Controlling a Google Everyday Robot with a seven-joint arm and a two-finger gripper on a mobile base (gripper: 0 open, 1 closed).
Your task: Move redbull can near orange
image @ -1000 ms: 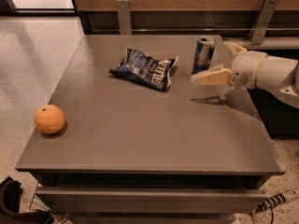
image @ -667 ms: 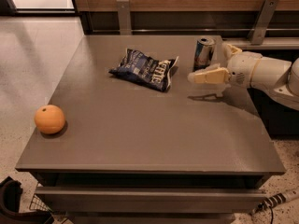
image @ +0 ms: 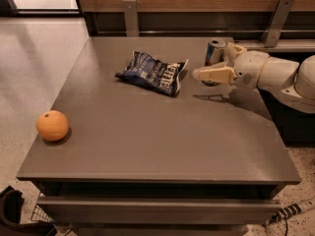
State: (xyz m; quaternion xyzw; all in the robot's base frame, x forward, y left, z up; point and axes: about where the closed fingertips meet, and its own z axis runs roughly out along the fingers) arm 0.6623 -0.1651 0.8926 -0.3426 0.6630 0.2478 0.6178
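Note:
The redbull can [image: 214, 52] stands upright at the far right of the grey table [image: 157, 132], blue and silver with a silver top. The orange [image: 52, 125] rests near the table's front left edge, far from the can. My gripper [image: 213, 63] reaches in from the right at the can's height. It is open: one cream finger [image: 212, 74] passes in front of the can's lower part and the other finger [image: 235, 48] sits at the can's right. The can's base shows below the front finger.
A dark blue chip bag [image: 153, 73] lies flat on the table just left of the can. A wooden wall with metal brackets [image: 130, 14] runs behind the table. A drawer front [image: 157, 208] shows below the table's near edge.
My gripper has moved a little to the left, so its front finger now reaches past the can's front. The can, bag and orange have not moved.

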